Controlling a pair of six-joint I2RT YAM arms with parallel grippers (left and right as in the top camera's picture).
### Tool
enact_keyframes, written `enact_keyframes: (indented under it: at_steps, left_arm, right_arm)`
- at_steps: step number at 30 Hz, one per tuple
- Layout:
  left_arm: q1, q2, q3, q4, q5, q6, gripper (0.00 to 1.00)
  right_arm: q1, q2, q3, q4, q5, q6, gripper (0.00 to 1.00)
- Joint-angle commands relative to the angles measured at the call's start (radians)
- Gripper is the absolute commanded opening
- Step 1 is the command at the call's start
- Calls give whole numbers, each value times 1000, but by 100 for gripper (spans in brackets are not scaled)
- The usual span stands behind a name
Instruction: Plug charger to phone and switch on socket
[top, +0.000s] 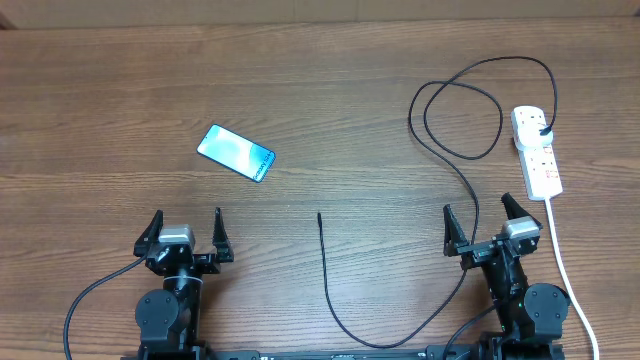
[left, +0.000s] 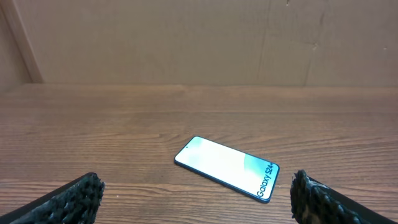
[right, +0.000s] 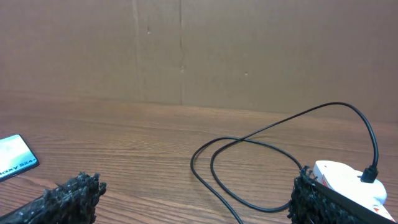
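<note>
The phone (top: 236, 152) lies flat at the centre left of the table with its screen lit blue-teal; it also shows in the left wrist view (left: 227, 167) and at the left edge of the right wrist view (right: 13, 157). The black charger cable (top: 452, 150) loops from its plug in the white socket strip (top: 537, 150) down to the front edge and back up to its free tip (top: 319, 216). The cable loop (right: 249, 168) and the strip (right: 348, 180) show in the right wrist view. My left gripper (top: 186, 235) (left: 196, 199) is open and empty below the phone. My right gripper (top: 490, 225) (right: 196, 199) is open and empty below the strip.
The strip's white cord (top: 565, 270) runs down the right side past my right arm. A brown cardboard wall (left: 186, 37) stands behind the table.
</note>
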Motion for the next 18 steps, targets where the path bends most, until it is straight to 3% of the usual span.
enact_keyframes:
  at_steps: [1, 18]
  left_arm:
    - [6, -11, -4, 0, 8, 15, 100]
    - [6, -11, -4, 1, 5, 14, 100]
  right_arm:
    - [8, -11, -11, 4, 6, 5, 100]
    - [8, -11, -11, 4, 6, 5, 100]
